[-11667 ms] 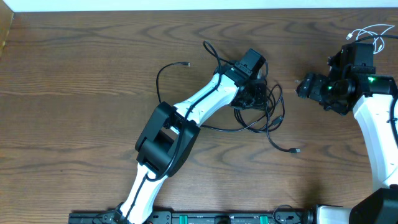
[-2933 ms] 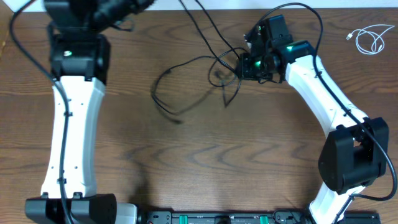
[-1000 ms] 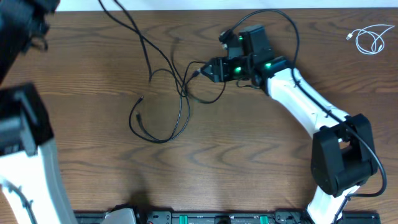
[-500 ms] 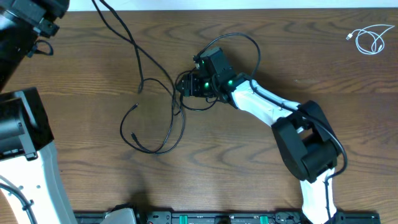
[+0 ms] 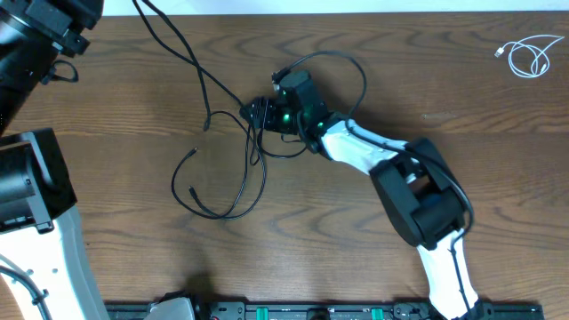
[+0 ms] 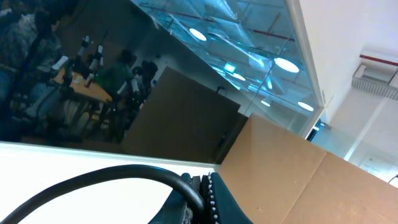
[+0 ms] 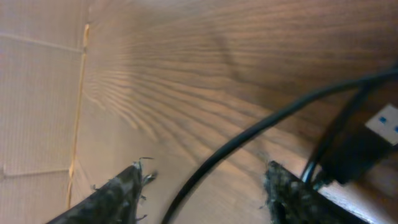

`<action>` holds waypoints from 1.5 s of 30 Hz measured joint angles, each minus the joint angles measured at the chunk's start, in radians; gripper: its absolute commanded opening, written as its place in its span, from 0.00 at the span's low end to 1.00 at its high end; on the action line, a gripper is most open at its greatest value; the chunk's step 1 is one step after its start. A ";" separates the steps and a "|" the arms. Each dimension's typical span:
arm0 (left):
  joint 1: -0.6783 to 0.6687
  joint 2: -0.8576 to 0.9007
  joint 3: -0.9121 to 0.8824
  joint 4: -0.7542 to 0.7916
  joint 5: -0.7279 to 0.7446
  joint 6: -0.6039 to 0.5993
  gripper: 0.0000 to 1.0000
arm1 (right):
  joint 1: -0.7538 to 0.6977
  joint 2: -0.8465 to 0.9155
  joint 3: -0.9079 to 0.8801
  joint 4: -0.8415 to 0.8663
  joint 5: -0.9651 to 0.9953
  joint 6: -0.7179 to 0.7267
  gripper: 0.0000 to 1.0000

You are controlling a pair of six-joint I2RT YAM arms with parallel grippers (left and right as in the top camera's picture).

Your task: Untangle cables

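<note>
Several black cables [image 5: 233, 178] lie knotted on the brown table, with a wide loop [image 5: 222, 212] spreading down to the left. One black cable [image 5: 182, 53] rises from the knot to the upper left. In the left wrist view my left gripper [image 6: 207, 178] is shut on that black cable [image 6: 124, 172], held high above the table. My right gripper [image 5: 256, 114] sits at the knot. Its fingers [image 7: 121, 190] stand apart, and a black cable [image 7: 239, 144] runs loose between them. A plug with a blue insert [image 7: 384, 121] lies just to the right of them. The white cable [image 5: 529, 52] is coiled at the far right corner.
My left arm [image 5: 31, 169] towers along the left edge, close to the camera. My right arm [image 5: 418, 196] stretches from the front right across to the table's middle. A cardboard wall [image 7: 37, 93] borders the table's left side.
My right gripper has moved left and slightly toward the front, to the knot. The knot and the loop have slid a little left. The left gripper keeps its hold up high.
</note>
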 measured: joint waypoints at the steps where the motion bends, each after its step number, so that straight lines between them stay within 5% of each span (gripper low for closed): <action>1: 0.000 0.000 0.000 -0.007 0.000 0.001 0.07 | 0.003 0.019 0.000 0.023 0.002 0.010 0.44; 4: 0.000 0.002 0.000 -0.041 0.000 0.015 0.07 | 0.005 0.049 -0.001 0.039 0.006 0.032 0.19; 8: 0.000 0.002 0.000 -0.134 -0.005 0.060 0.07 | -0.001 0.049 0.000 0.029 0.006 0.029 0.01; 15: 0.000 0.017 -0.001 -0.365 -0.079 0.199 0.07 | -0.084 -0.052 -0.004 -0.226 0.010 -0.076 0.01; 24: 0.000 0.112 -0.001 -0.600 -0.299 0.407 0.07 | -0.273 -0.483 -0.004 -0.682 0.057 -0.344 0.01; 34: 0.000 0.175 -0.001 -0.630 -0.661 0.578 0.07 | -0.546 -0.766 -0.004 -0.914 0.223 -0.517 0.01; 45: 0.003 0.176 -0.001 -0.608 -1.097 0.678 0.07 | -0.684 -0.813 -0.004 -1.014 0.465 -0.579 0.01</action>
